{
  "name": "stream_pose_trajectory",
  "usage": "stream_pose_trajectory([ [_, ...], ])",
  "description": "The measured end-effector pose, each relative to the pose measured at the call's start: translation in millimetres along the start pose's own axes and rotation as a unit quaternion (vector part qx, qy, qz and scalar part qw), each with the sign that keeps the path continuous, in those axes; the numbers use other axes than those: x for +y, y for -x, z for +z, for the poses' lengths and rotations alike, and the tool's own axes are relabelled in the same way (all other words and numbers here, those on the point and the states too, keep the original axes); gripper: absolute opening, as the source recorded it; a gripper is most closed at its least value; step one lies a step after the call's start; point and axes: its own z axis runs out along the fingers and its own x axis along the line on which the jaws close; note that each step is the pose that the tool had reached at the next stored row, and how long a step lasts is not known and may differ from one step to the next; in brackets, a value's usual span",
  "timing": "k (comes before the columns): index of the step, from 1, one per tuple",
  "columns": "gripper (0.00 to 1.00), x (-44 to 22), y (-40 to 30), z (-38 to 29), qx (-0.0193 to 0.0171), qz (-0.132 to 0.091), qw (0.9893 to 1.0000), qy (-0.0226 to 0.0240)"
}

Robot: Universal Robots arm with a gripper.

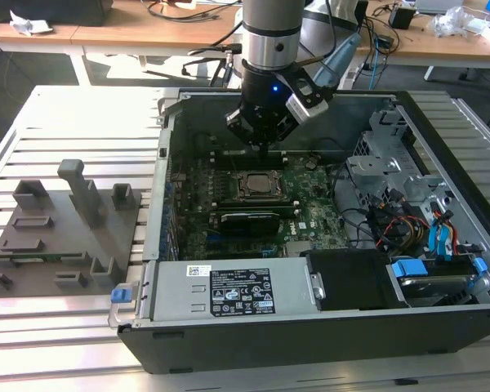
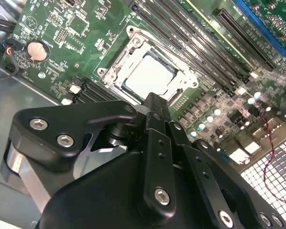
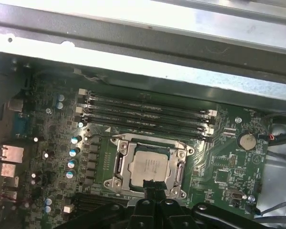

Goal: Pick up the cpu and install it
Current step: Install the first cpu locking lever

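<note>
1. We see one end effector hanging inside one open computer case, just above the motherboard in the exterior view.
2. Its fingers are drawn together into a single narrow black tip in both wrist views, with nothing gripped between them.
3. We count one cpu, lying flat in its socket frame on the motherboard; its pale metal top faces up. It also shows in the second wrist view and the exterior view.
4. The end effector tip hovers above the cpu, clear of it.
5. Four long memory slots run side by side next to the socket frame.
6. One round coin battery sits well apart from the cpu.
7. One grey parts fixture rests on the slatted tabletop, at the exterior view's left of the computer case.
</note>
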Motion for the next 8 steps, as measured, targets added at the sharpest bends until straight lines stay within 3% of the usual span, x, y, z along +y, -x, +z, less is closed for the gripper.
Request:
stream_pose_trajectory([
  [1, 0.11, 0.0, 0.4, 0.3, 0.0105, 0.0, 0.9999, 0.0017],
  [2, 0.11, 0.0, 0.4, 0.3, 0.0152, -0.001, 0.9999, 0.0023],
  [8, 0.11, 0.5, -2.9, 0.4, 0.0157, 0.0, 0.9999, 0.0025],
])
